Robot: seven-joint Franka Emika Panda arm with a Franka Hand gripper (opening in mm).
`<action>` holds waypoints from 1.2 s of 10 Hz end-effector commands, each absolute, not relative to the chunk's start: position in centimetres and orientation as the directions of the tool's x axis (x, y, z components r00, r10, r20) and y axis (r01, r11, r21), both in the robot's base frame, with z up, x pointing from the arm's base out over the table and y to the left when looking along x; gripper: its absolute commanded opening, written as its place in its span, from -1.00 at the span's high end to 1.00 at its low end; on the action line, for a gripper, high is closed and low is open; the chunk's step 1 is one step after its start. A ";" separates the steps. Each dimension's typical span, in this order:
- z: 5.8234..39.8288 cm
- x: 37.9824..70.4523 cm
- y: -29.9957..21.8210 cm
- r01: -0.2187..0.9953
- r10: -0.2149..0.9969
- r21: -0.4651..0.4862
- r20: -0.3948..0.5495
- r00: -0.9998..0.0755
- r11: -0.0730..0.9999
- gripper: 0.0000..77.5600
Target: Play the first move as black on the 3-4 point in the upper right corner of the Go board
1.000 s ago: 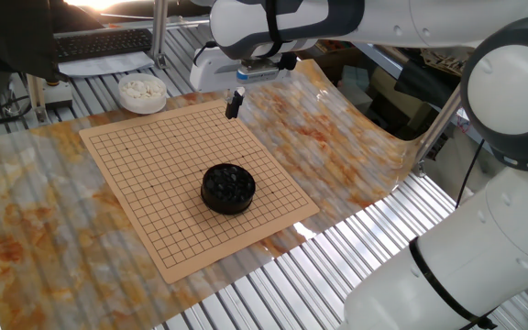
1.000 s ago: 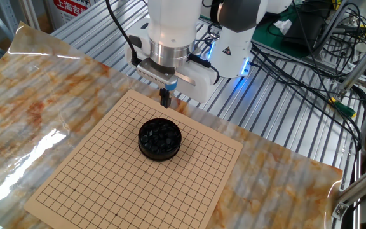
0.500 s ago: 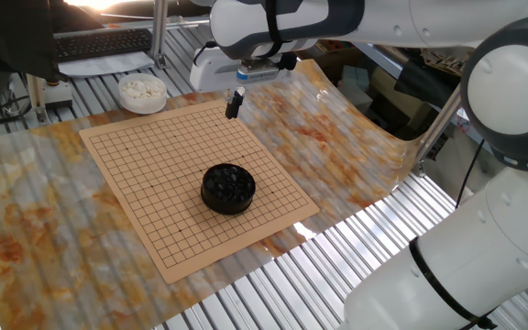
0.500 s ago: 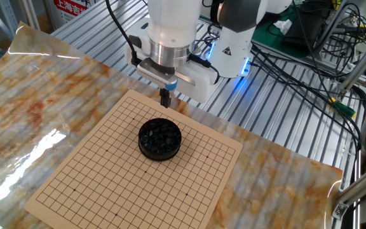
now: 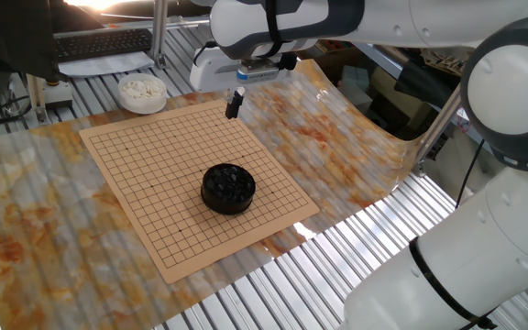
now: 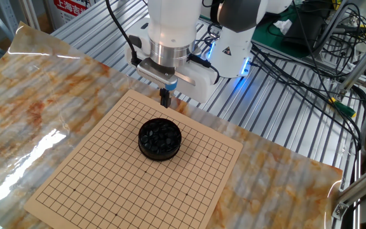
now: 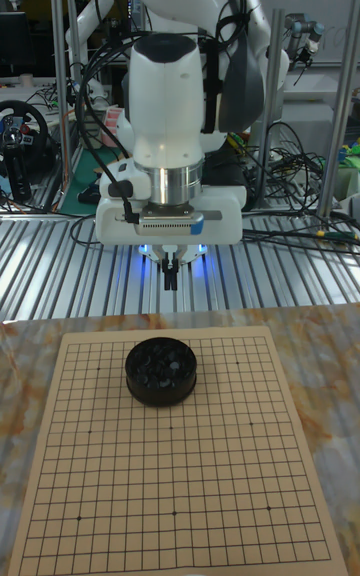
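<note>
The tan Go board point(image 5: 154, 174) point(image 6: 107, 184) point(image 7: 200, 476) lies flat on the marbled mat, and I see no stone on its grid lines. A squat black bowl point(image 5: 227, 188) point(image 6: 160, 138) point(image 7: 160, 371) full of black stones stands on the board. My gripper point(image 5: 232, 112) point(image 6: 165, 102) point(image 7: 172, 284) hangs above the board's edge nearest the robot base, some way above and behind the bowl. Its fingers are pressed together, and no stone shows between them. The 3-4 point is an unmarked crossing that I cannot single out.
A white bowl of white stones point(image 5: 142, 92) stands off the board on the slatted metal table. The arm's base point(image 6: 227, 44) with trailing cables point(image 6: 310, 70) lies behind the board. The mat curls up at one side point(image 5: 356, 110).
</note>
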State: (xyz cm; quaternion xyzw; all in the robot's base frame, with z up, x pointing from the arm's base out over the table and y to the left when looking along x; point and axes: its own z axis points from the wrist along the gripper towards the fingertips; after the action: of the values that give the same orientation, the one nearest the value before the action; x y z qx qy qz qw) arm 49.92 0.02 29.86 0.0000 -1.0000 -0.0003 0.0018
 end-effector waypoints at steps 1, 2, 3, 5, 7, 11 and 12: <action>29.9 49.9 0.1 -0.040 -0.039 -0.024 0.031 -0.999 0.999 1.00; 29.9 49.9 0.1 -0.041 -0.040 -0.028 0.031 -0.999 0.999 1.00; 30.0 49.9 0.2 -0.039 -0.039 -0.022 0.033 -0.999 0.999 1.00; 30.0 49.8 0.2 -0.038 -0.037 -0.019 0.037 -0.999 0.999 1.00; 30.0 49.8 0.2 -0.038 -0.037 -0.017 0.039 -0.999 0.999 1.00; 29.9 49.8 0.2 -0.031 -0.030 -0.015 0.043 -0.999 0.999 1.00; 29.9 49.8 0.2 -0.031 -0.030 -0.015 0.043 -0.999 0.999 1.00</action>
State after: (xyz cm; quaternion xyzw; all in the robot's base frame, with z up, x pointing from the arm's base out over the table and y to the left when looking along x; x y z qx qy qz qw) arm 49.77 0.22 29.75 0.0172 -0.9996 0.0077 0.0213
